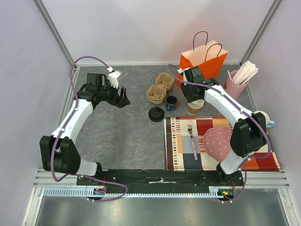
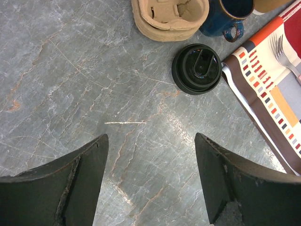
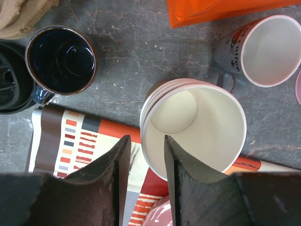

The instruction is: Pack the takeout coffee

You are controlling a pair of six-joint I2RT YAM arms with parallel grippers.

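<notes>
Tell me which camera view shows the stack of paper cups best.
The right wrist view: the stack of paper cups fills the middle, its open top and nested rims clear. The top view shows only its side, partly hidden. The left wrist view catches a sliver at the picture's top edge.

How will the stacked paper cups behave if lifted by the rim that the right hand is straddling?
The stacked paper cups look thin-walled and empty: probably light, with a rim that may squash oval between the fingers of the right hand. Several nested rims show, so likely only the top cup lifts, or the whole stack drags and tips.
</notes>
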